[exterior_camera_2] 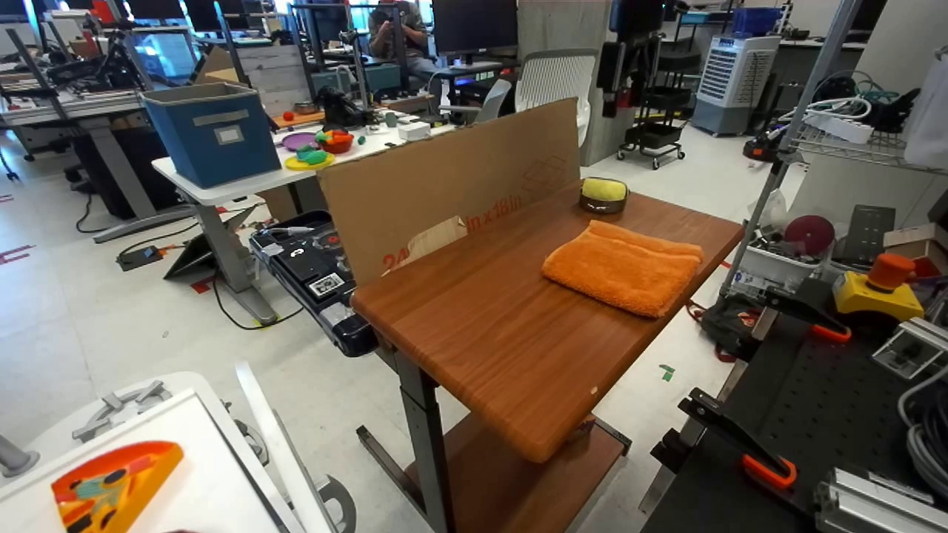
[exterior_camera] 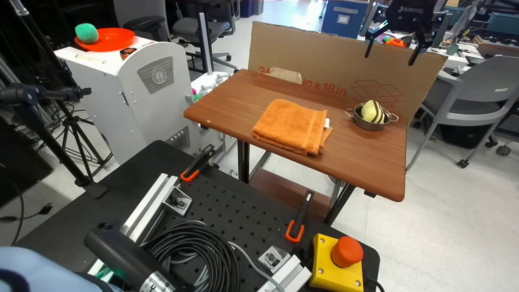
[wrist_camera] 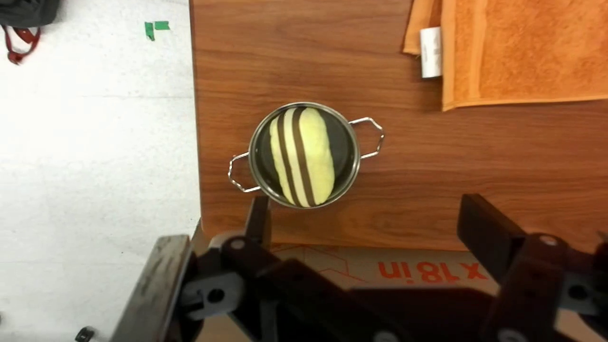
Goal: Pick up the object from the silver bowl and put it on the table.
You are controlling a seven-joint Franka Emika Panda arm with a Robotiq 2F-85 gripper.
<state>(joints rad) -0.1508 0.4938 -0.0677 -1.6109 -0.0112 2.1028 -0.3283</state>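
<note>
Nearest the camera, your end effector (wrist_camera: 366, 209) stands at the bottom of the wrist view, its fingers (wrist_camera: 487, 228) spread wide with nothing between them. In an exterior view the end effector (exterior_camera: 389, 59) hangs well above the desk (exterior_camera: 365, 162). Working rightwards from the wrist view's left edge, you pass the floor (wrist_camera: 95, 180) and the desk's end, then meet the bowl (wrist_camera: 344, 147), set near that end, with the object (wrist_camera: 303, 157) lying inside it. Seen from the wrist, the object lies upward and left of the midpoint between your fingers. So you probably need a long drop, and perhaps a shift away from the cardboard (wrist_camera: 365, 266); from this height you cannot tell how much. The object's long axis runs nearly top to bottom, the top leaning slightly left, while your fingers face each other from side to side. That should let you close across its narrow width with little turning. Inside the bowl, the gap left of the object looks tighter than the one on its right, so that finger is the likelier to snag. Farther right, the cloth (wrist_camera: 532, 52) lies well apart from the bowl, and the bare desk between them seems a fair place to set the object down.
</note>
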